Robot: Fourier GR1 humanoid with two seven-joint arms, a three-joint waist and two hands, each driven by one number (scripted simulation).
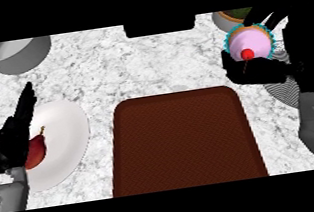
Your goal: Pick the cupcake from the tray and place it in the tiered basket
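Gripping the cupcake [250, 44], right hand [263, 70]; left hand [15, 135] open over plate [67, 135].

No legible text or labels anywhere.

The counter [154, 63] is a white marble top veined in grey, and it carries everything here. A dark brown tray [185, 142] with rounded corners lies flat on it, and serves as the landmark. Left of the tray rests a white plate [67, 135]. Up and to the left of the tray, near the counter's far corner, stands a grey pot [13, 55]. Straight beyond the tray, at the counter's far edge, sits a black rectangular object [158, 26]. Right of the tray, a striped round piece [285, 92] shows, partly hidden.
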